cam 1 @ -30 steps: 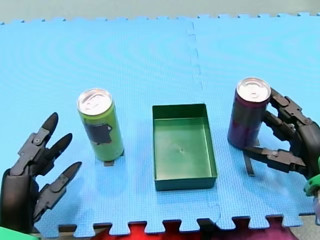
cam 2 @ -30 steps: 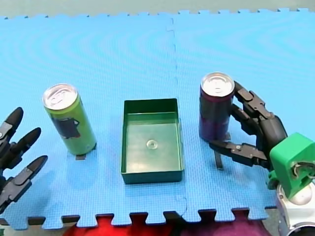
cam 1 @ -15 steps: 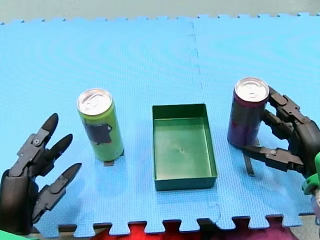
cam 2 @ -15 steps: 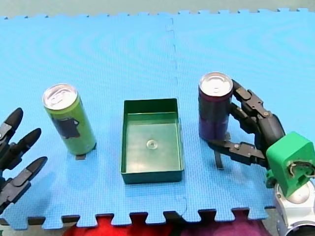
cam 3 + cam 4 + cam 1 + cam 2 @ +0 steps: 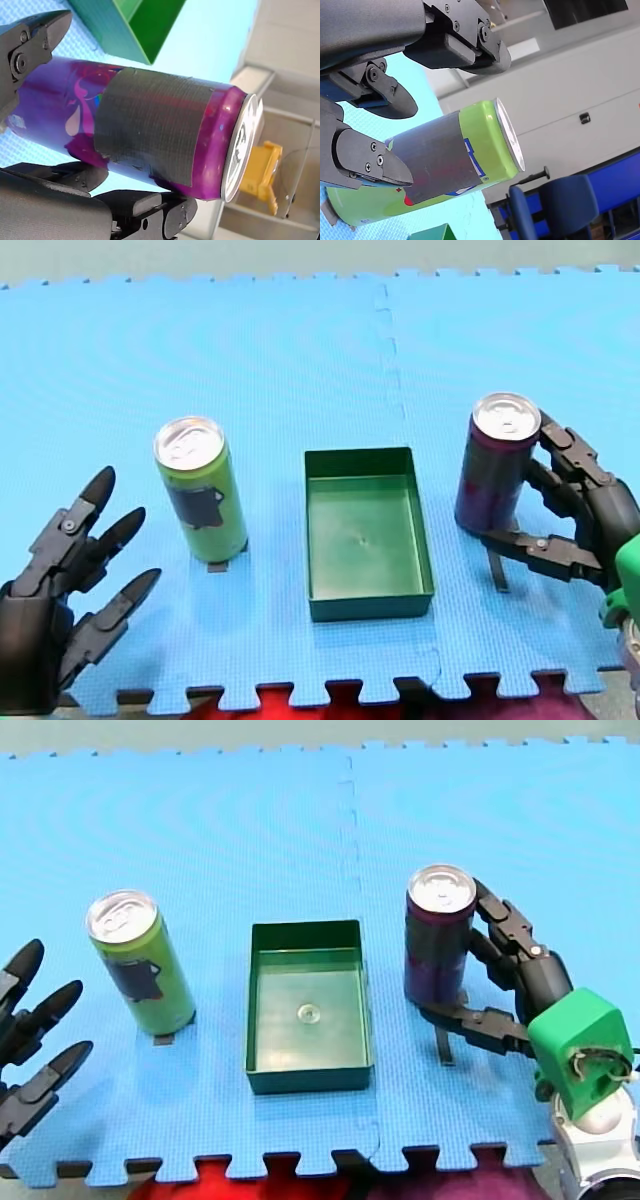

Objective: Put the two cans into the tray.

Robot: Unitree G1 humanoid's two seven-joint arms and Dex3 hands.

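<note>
A purple can [image 5: 495, 470] stands upright on the blue mat to the right of the green tray [image 5: 370, 606]. My right hand [image 5: 520, 485] is wrapped around it from the right, thumb low by its base and fingers [image 5: 562, 445] against its upper side. The first wrist view shows this can [image 5: 150, 130], with a grey tape patch, pressed between the black fingers. A green can [image 5: 200, 490] stands upright to the left of the tray. My left hand [image 5: 125, 530] is raised at the front left, apart from the green can. In the second wrist view the green can [image 5: 445, 155] lies beyond black fingers.
The tray is hollow and shallow, standing between the two cans. The mat [image 5: 300, 360] stretches far back, with a seam running up from the tray. Its jigsaw front edge [image 5: 330, 690] lies close below the tray.
My right hand has settled a little closer around the purple can. My left hand has barely moved. Neither can has moved.
</note>
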